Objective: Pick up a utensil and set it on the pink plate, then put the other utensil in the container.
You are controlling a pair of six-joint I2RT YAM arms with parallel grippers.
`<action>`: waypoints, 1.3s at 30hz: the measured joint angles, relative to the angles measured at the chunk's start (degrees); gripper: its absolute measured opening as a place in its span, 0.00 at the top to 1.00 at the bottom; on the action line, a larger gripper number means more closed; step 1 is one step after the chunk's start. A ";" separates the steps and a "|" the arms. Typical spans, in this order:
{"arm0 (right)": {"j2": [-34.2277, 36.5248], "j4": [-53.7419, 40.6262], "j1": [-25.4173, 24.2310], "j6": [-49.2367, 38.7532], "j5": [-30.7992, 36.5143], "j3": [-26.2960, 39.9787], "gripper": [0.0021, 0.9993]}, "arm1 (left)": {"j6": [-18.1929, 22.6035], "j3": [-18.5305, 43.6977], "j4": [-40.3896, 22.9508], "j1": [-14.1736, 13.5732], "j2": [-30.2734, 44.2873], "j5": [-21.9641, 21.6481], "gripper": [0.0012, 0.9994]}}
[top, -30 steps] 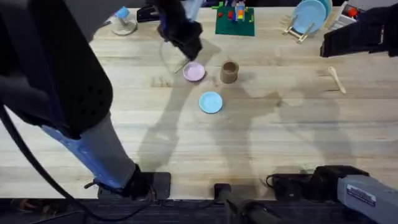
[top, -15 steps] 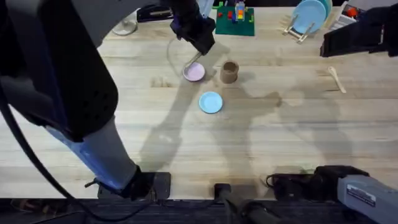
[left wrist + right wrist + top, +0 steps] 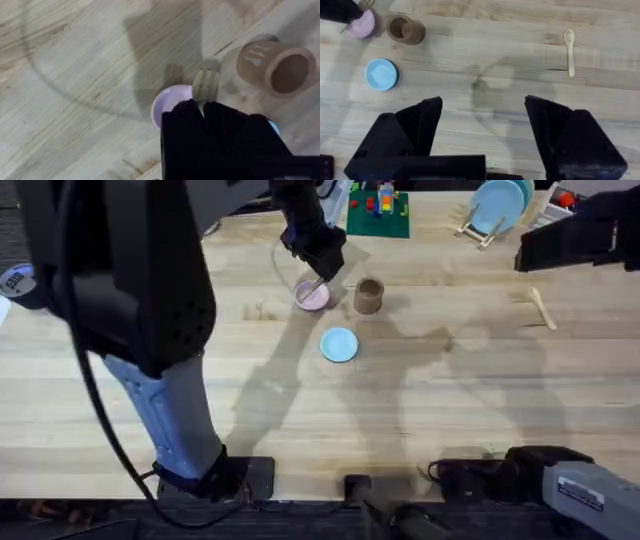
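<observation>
The left gripper [image 3: 202, 111] is clamped on the fork [image 3: 206, 85], just over the pink plate [image 3: 312, 297]; contact seems likely but unclear. The right gripper [image 3: 482, 112] hangs spread wide, spoon [image 3: 569, 52] beyond, cup [image 3: 369, 295] beside the plate

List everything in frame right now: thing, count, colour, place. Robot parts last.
Fork: 1, pale wood, held in the left gripper, tines out over the far edge of the pink plate.
Pink plate: 1, pale pink, far-centre table, under the left gripper.
Container: 1, brown cylinder, just right of the pink plate.
Blue plate: 1, light blue, nearer the arm bases than the pink plate.
Spoon: 1, pale wood, flat on the table at far right.
Green brick board: 1, green with coloured pieces, far edge.
Blue plates in a rack: blue, far right edge.
Table: 1, light wood.
Left gripper: black, shut on the fork.
Right gripper: black, open, above bare table.
</observation>
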 joint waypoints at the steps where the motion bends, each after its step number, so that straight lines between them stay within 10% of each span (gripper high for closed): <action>1: 0.00 0.00 0.00 0.00 0.01 0.00 0.00 | 0.00 0.00 0.16 0.25 0.62 0.00 0.96; 39: 0.00 0.00 0.00 0.00 0.01 0.00 0.00 | 0.00 0.00 0.64 3.41 2.05 0.30 0.96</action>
